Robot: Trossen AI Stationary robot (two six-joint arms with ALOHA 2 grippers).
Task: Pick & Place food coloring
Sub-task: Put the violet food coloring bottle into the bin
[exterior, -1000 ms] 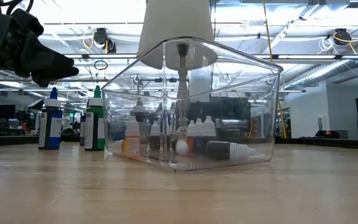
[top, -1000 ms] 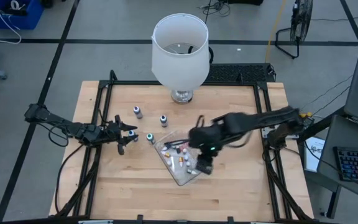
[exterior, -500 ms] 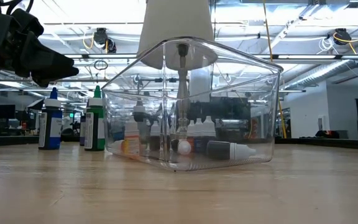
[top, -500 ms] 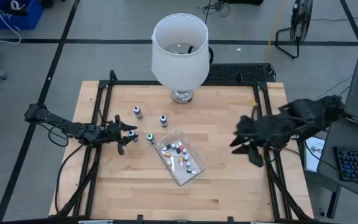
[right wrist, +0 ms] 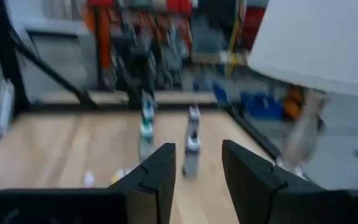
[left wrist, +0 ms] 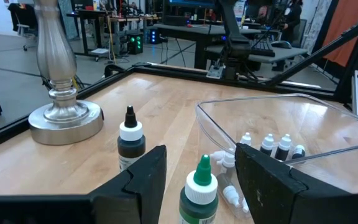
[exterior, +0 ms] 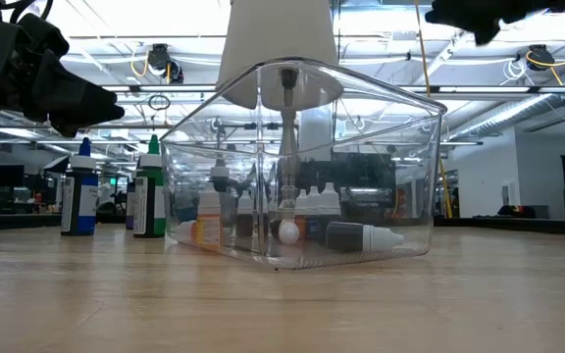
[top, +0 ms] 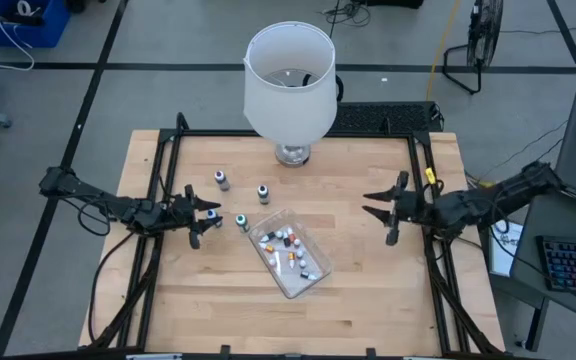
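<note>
While the right gripper (top: 386, 212) was still moving with fingers apart, well away by the table's right edge, the left gripper (top: 204, 214) stood open too, and the green-capped food coloring bottle (left wrist: 199, 191) was directly ahead, between its fingers. It stood upright, dark green with white collar. Beyond it lay the clear tray (top: 290, 284) with more bottles inside.

The high camera is looking down at a slant on the whole table (top: 368, 290). The low one is sitting at tabletop level, close in front of the clear tray (exterior: 400, 176), facing the room. Each wrist camera is peering forward between its own fingers (left wrist: 148, 180) across the wood. All four are sharing the tray and the lamp (top: 288, 80).
</note>
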